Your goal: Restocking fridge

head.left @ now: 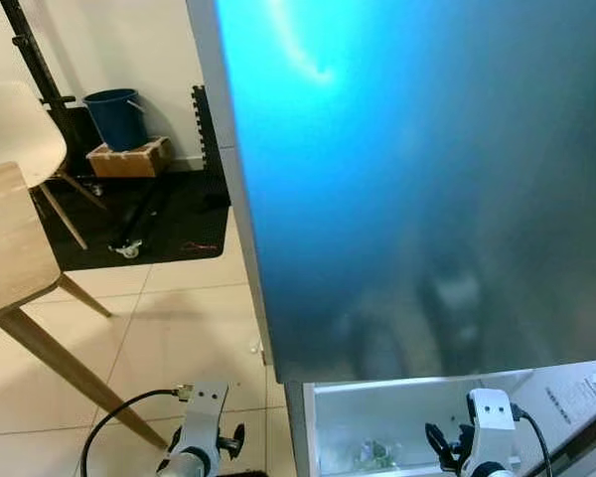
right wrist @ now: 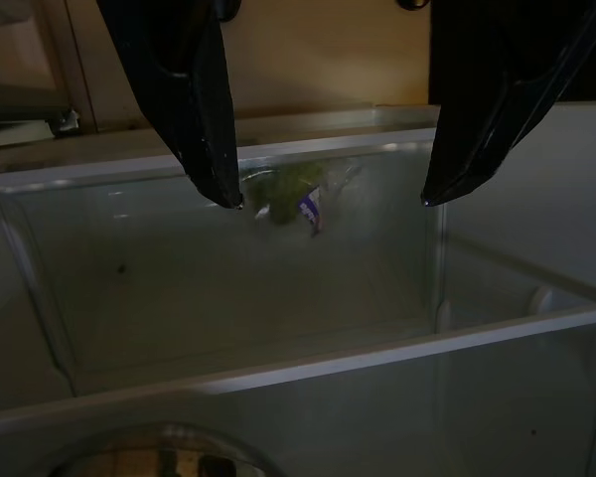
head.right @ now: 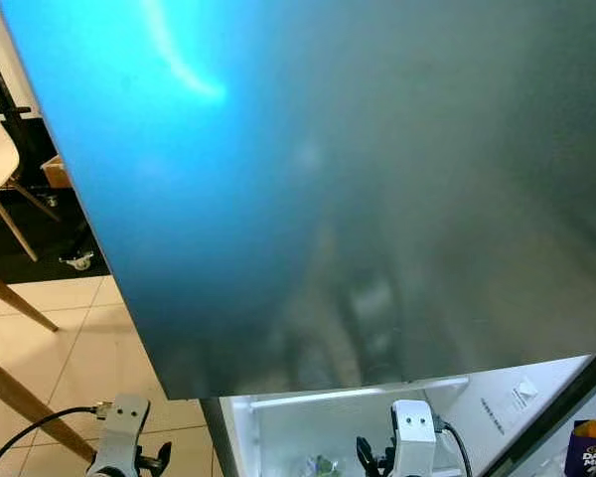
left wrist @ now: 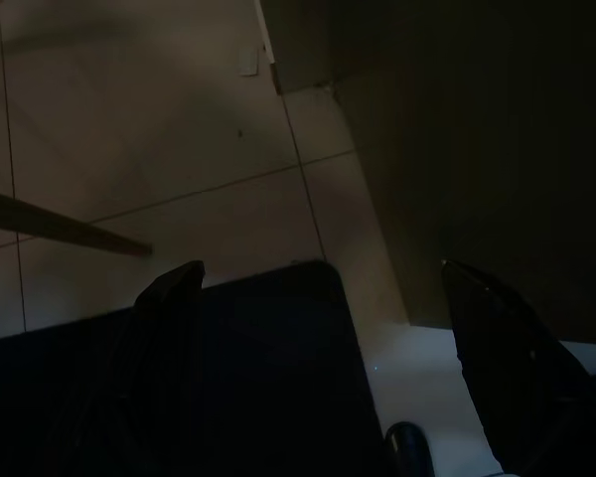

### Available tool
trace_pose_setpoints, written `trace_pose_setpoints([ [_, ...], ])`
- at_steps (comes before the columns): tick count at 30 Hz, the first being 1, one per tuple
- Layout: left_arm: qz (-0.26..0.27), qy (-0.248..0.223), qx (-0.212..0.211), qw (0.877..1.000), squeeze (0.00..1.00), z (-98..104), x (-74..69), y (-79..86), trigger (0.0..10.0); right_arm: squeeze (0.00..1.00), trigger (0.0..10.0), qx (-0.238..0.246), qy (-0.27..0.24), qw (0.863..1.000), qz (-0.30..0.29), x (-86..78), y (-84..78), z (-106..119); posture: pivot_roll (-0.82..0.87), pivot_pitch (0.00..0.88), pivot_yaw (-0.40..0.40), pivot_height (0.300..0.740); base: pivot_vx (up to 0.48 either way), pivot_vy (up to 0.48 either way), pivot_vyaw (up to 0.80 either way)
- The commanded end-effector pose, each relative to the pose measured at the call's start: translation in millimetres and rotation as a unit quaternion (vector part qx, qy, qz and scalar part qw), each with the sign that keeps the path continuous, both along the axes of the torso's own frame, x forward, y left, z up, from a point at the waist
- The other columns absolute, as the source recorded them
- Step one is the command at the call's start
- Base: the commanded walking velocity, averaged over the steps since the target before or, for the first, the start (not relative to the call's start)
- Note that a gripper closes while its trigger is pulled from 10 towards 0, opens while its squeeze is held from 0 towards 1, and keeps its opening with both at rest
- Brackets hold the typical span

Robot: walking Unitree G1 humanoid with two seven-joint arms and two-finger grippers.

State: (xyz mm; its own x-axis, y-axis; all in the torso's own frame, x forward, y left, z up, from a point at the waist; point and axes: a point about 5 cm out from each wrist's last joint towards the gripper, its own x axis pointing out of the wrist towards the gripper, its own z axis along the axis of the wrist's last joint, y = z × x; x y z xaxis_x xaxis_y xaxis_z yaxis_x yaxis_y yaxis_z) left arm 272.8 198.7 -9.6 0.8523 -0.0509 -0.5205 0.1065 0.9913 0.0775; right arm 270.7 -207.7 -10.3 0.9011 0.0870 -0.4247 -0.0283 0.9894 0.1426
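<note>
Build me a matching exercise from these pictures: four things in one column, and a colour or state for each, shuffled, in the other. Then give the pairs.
Things
1. bucket
2. chair
3. right gripper
4. bag of greens

Colour or state
A. white
B. open, aimed into the fridge drawer
C. lying inside the clear drawer
D. dark blue, on top of a wooden crate

Pairs: 1-D, 2-A, 3-B, 4-C

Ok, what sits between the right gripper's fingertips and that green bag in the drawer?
Right wrist view: only open air stands between the open right gripper and the green bag.
</note>
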Motion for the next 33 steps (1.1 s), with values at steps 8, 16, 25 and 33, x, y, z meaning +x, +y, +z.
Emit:
trace_pose_setpoints([
  [8,-0.001,0.015,0.006,1.0,0.0,-4,-4.4,2.3,10.0,0.0,10.0,0.012,0.007,1.0,0.008,-5.6,0.4,-4,-0.06,0.142,0.042,0.704,0.0,0.0,0.0],
  [16,-0.003,0.014,0.004,1.0,0.0,-4,-2.9,-1.0,10.0,0.0,10.0,-0.017,0.015,1.0,0.004,-5.5,-3.6,-4,-0.08,0.114,0.037,0.734,0.0,0.0,0.0],
  [25,-0.012,0.031,0.013,0.999,0.0,-7,-2.5,-3.6,10.0,0.0,10.0,-0.066,0.027,0.997,-0.011,-6.0,-11.1,-5,-0.07,0.06,0.011,0.734,0.0,0.0,0.0],
  [33,0.01,0.038,0.015,0.999,0.0,-10,-5.3,3.5,10.0,0.0,10.0,-0.1,0.011,0.994,-0.039,-6.0,-18.3,-2,-0.07,0.038,0.009,0.734,0.0,0.0,0.0],
])
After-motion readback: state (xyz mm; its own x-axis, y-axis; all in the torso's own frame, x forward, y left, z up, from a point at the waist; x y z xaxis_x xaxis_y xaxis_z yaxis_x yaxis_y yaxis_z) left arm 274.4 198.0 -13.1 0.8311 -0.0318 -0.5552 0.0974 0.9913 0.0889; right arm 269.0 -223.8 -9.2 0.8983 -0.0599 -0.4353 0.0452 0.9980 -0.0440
